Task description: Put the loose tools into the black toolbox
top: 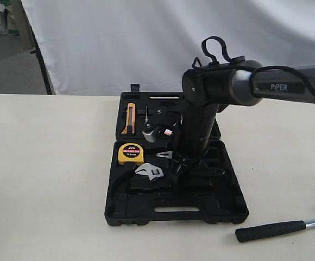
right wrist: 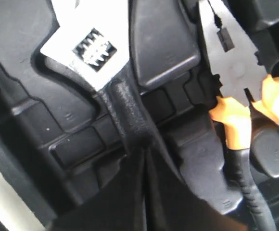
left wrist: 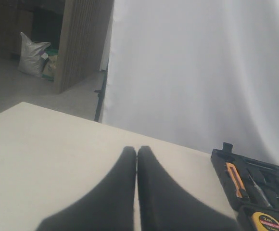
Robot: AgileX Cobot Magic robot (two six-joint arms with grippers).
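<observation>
Seemingly seating wrench (right wrist: pixel 89 53) in toolbox (top: pixel 141 216) with right gripper (right wrist: pixel 144 155) shut and pressing on its handle; next: lift away, fetch hammer (top: pixel 271 229) beside toolbox.

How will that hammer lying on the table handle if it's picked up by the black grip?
The hammer has a steel shaft, so it should stay rigid. Its head is out of frame, but it's probably end-heavy and may droop. The matte black grip looks unlikely to slip.
</observation>
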